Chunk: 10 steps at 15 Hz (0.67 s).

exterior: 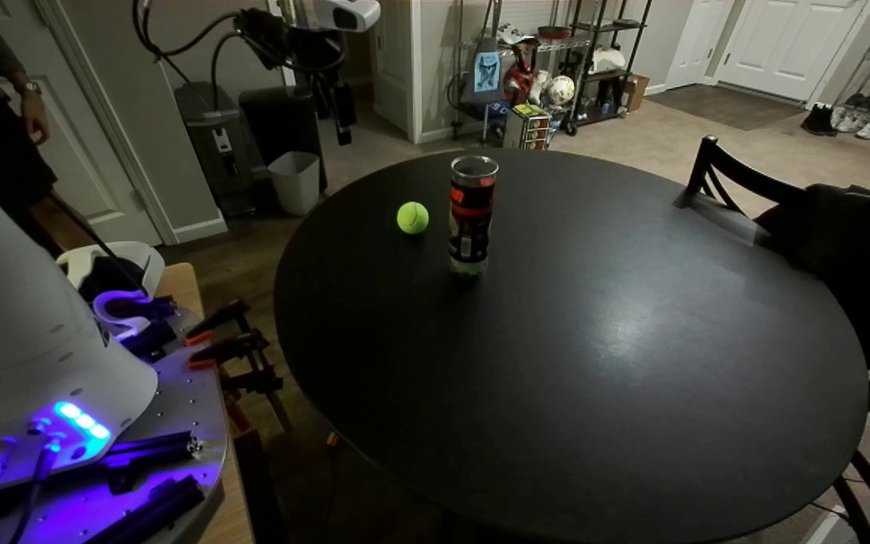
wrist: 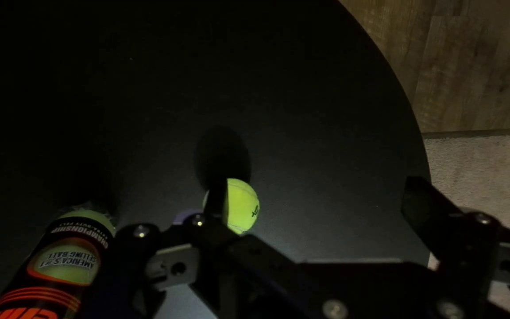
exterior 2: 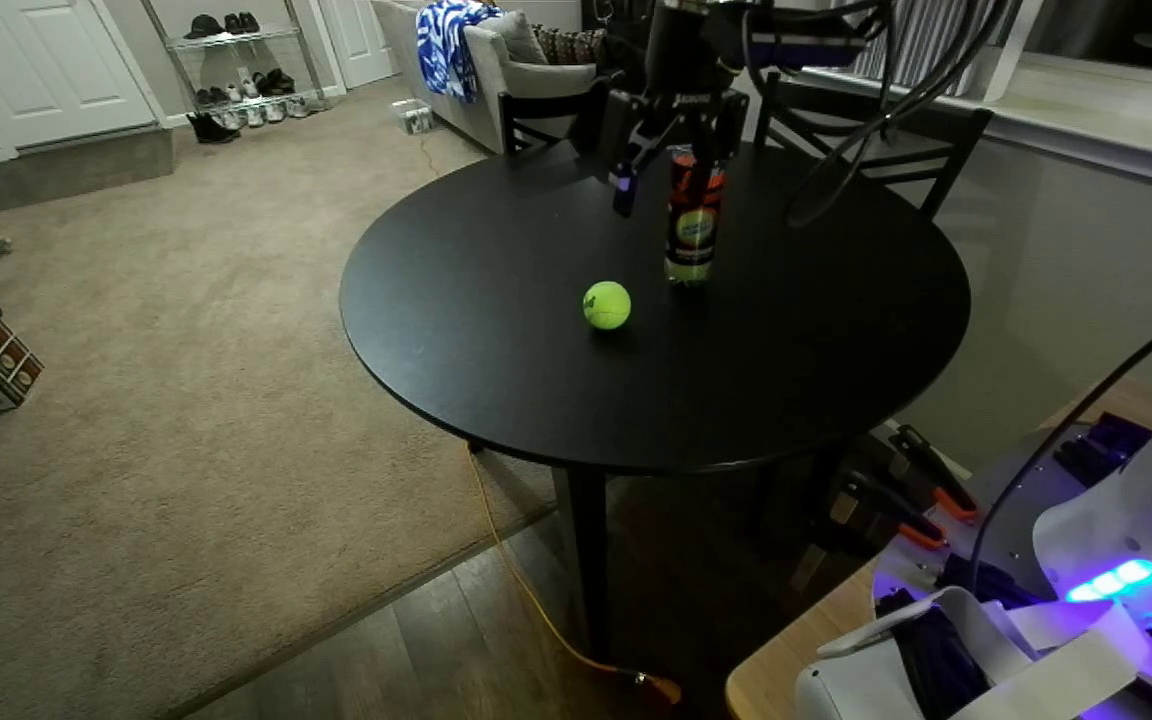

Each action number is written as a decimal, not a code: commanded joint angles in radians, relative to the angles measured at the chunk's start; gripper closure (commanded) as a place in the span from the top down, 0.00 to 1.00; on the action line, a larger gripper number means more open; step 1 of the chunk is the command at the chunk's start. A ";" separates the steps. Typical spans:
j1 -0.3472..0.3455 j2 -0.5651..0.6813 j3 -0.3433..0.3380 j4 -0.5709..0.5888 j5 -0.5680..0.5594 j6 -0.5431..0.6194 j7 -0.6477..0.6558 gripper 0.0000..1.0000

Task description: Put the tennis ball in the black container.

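Note:
The yellow-green tennis ball [exterior: 412, 218] rests on the round black table, beside the black container [exterior: 470, 219]. The ball [exterior 2: 607, 305] and the upright container [exterior 2: 691, 235] also show in an exterior view. The container is a tall clear-topped can with a black and red label; something pale green shows at its base. My gripper [exterior 2: 666, 190] is open and empty, raised above the table; it also shows in an exterior view [exterior: 334, 121]. In the wrist view the gripper [wrist: 317, 192] has its left finger partly covering the ball [wrist: 242, 206], and the container [wrist: 67, 261] is at lower left.
The round black table [exterior: 631, 423] has its rim well away from the ball. Dark chairs [exterior: 745, 174] stand at its edge. The robot base [exterior: 50, 355] stands on a separate wooden stand with clamps [exterior: 231, 344]. A larger dark bin [exterior: 280, 125] stands on the floor.

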 commanded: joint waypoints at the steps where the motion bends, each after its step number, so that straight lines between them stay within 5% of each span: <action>1: -0.018 0.109 -0.017 0.069 -0.005 0.005 -0.038 1.00; 10: -0.042 0.276 -0.046 0.187 -0.014 -0.003 -0.061 1.00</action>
